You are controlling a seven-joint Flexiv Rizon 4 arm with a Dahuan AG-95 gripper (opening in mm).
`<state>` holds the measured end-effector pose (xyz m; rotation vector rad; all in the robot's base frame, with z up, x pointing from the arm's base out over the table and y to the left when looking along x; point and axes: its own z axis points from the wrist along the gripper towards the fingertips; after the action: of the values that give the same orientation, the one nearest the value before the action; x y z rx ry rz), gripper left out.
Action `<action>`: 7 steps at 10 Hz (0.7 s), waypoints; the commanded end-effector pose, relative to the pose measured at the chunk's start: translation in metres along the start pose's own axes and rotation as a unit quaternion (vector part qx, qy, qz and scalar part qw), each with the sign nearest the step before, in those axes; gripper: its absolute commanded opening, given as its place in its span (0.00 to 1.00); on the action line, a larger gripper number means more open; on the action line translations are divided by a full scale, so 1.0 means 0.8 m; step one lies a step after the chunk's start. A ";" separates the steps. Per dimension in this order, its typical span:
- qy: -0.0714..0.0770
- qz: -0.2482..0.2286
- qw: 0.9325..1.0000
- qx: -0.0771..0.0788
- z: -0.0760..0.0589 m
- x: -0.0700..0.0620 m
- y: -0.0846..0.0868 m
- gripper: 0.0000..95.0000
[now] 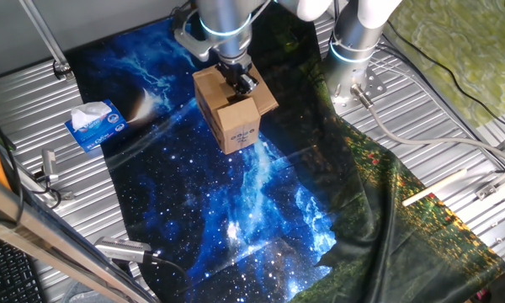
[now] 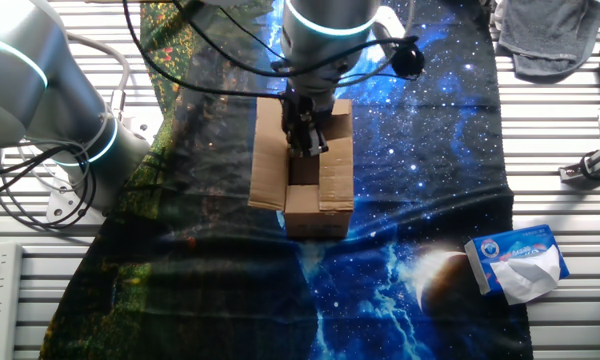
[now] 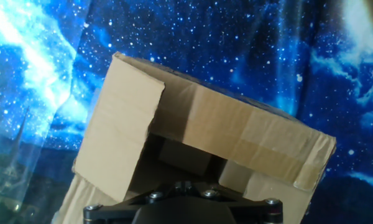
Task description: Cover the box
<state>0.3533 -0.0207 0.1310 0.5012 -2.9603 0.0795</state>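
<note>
The brown cardboard box (image 1: 233,118) stands on the starry cloth, its printed marks (image 1: 241,134) facing the front in one fixed view. Its top is partly open. In the other fixed view the box (image 2: 303,185) has one flap (image 2: 267,160) spread outward and a dark opening in the middle. My gripper (image 1: 241,82) reaches down onto the box top at that opening, fingers (image 2: 306,137) close together with nothing held. The hand view looks straight down on the flaps (image 3: 242,140) and the shaded inside. Only the gripper's dark body shows at its bottom edge.
A blue and white tissue box (image 1: 95,125) lies to one side, also in the other fixed view as the tissue box (image 2: 518,262). The arm's base (image 1: 353,50) stands to the side of the box. A grey cloth (image 2: 550,35), a metal clamp (image 2: 590,166) and a pale stick (image 1: 434,188) lie on the slatted table.
</note>
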 end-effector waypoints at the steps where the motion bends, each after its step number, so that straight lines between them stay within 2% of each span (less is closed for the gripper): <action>1: -0.019 0.005 1.000 -0.002 -0.003 0.005 0.001 0.00; 7: -0.030 0.019 0.999 -0.001 -0.003 0.005 0.001 0.00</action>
<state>0.3524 -0.0217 0.1311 0.4566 -3.0312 0.0697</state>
